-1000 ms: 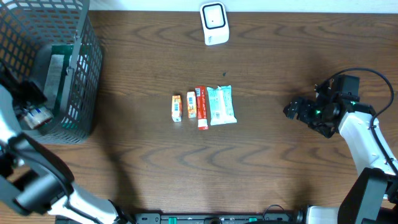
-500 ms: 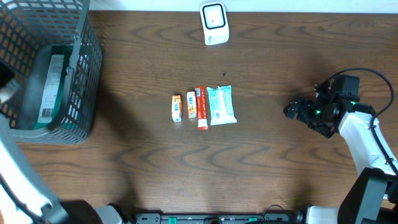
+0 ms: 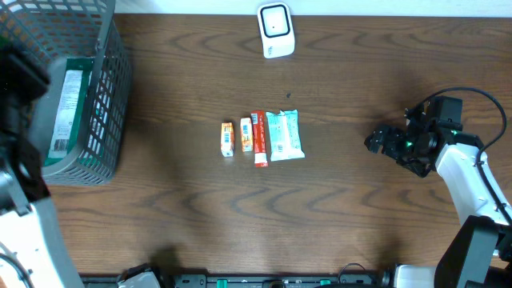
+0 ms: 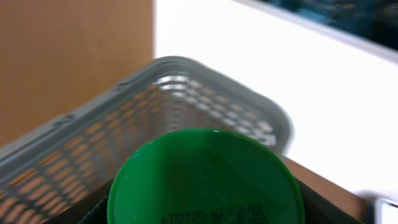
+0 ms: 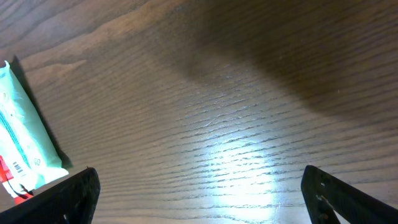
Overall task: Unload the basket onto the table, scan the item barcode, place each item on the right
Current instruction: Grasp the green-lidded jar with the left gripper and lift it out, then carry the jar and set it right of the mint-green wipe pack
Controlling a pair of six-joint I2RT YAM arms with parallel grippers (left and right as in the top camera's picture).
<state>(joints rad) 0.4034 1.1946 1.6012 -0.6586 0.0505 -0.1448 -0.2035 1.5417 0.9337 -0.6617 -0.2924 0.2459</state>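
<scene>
A round green lid point(image 4: 205, 177) with printed black code fills the bottom of the left wrist view. My left gripper point(image 4: 205, 214) is shut on this green-lidded container, with dark fingers point(image 4: 93, 208) at either side of it. From overhead, the left arm point(image 3: 18, 76) is a dark blur over the grey basket point(image 3: 104, 96). A green item with a white label point(image 3: 64, 112) shows within the basket; I cannot tell if it is the held one. The white scanner point(image 3: 274, 30) stands at the table's far edge. My right gripper point(image 3: 376, 142) point(image 5: 205, 202) stands open over bare wood.
Mid-table lies a row of two small orange boxes point(image 3: 227, 138), a red tube point(image 3: 259, 138) and a teal pack point(image 3: 285, 134) point(image 5: 22, 134). The basket occupies the far left corner. The right arm's cable point(image 3: 472, 100) loops at the right edge.
My left arm has come up out of the basket toward the camera, and the green labelled item in the basket has not moved. The right arm and the row of items have not moved.
</scene>
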